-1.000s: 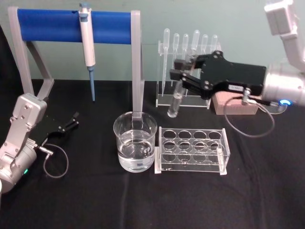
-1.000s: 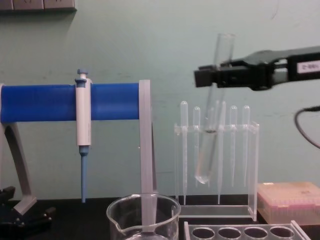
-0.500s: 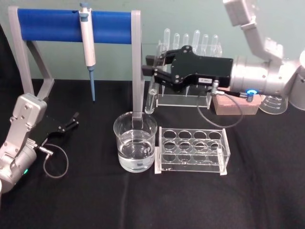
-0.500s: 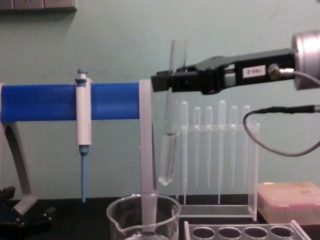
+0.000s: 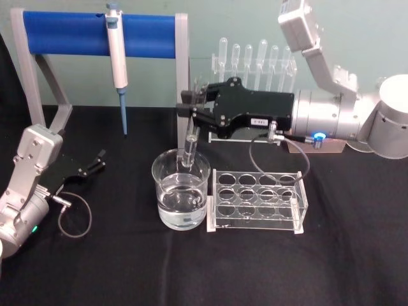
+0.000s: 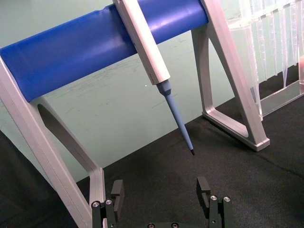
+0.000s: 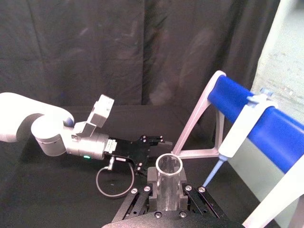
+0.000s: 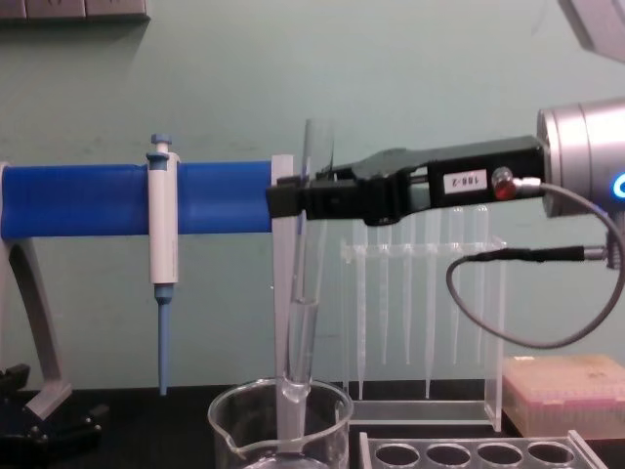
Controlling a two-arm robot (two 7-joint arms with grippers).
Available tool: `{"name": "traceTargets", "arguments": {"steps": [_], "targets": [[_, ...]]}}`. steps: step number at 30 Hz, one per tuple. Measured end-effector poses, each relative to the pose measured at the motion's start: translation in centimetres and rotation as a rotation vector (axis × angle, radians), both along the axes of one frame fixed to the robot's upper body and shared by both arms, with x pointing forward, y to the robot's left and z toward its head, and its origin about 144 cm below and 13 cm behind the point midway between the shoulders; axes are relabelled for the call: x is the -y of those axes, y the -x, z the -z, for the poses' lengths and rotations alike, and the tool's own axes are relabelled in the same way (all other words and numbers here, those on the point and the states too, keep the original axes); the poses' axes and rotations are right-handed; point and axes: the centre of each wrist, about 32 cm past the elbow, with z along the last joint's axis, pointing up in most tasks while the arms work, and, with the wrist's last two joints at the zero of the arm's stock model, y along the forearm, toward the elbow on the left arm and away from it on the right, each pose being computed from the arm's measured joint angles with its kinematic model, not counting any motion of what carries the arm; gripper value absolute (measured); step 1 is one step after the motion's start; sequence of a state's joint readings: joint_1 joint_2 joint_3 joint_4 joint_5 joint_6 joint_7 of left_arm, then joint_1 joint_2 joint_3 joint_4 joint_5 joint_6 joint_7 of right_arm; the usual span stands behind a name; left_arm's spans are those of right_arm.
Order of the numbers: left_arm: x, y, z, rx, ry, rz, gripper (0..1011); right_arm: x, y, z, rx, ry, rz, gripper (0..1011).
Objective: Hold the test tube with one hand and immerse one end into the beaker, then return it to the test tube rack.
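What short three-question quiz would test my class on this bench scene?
1. True or false: the right pincer grips the test tube while the left pincer sits open, holding nothing.
2. Fill in: the micropipette hangs from the ___ bar.
3. Where is the tube's lower end? A) against the micropipette B) at the mouth of the beaker C) in the left pincer
Key: 1 true; 2 blue; 3 B.

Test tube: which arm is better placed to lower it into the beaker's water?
Right: the right gripper holds the test tube above the beaker; the left gripper lies open, far aside.
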State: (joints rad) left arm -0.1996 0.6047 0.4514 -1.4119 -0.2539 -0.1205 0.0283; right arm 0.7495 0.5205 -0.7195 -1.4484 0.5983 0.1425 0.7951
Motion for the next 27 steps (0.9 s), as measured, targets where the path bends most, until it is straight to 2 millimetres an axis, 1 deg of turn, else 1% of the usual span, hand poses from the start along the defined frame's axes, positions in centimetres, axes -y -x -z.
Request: {"name": "traceTargets", "arguments": {"steps": [7, 14, 27], "targets": [[0.0, 0.0, 0.0, 0.000, 0.000, 0.000, 1000, -0.5, -0.2, 1.4, -0.021, 0.008, -0.009, 224], [0.0, 0.0, 0.0, 0.000, 0.000, 0.000, 1000, -0.9, -0.6, 3.2, -0.040, 0.025, -0.007, 224], [0.0, 0.0, 0.0, 0.000, 0.000, 0.000, 1000, -1.4, -0.4, 6.2, -0.053, 0.044, -0.008, 224]]}}
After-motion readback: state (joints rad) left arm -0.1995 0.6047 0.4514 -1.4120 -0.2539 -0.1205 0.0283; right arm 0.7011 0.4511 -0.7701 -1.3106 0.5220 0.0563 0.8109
